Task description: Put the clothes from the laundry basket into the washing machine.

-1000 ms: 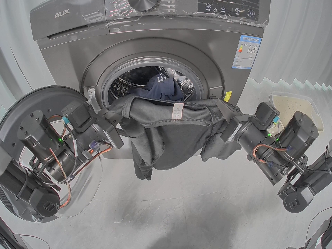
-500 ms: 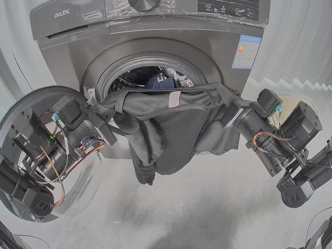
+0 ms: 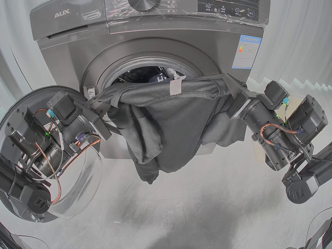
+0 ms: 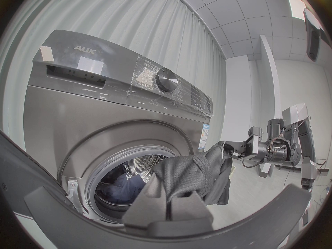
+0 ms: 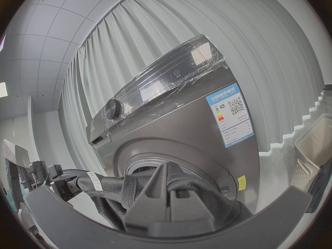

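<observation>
The open door (image 3: pixel 38 95) stands out at far left, with the left arm slanting across it toward the washer (image 3: pixel 69 52). The left gripper (image 3: pixel 94 103) is clamped on one end of a dark shirt (image 3: pixel 166 128), just beside the drum rim. The shirt stretches taut across the opening, its lower part hanging free above bare floor (a navy piece (image 3: pixel 157 77) lies inside the drum). The right gripper (image 3: pixel 231 83) is clamped on the other end, its arm slanting down rightward in front of the basket (image 5: pixel 311 146).
</observation>
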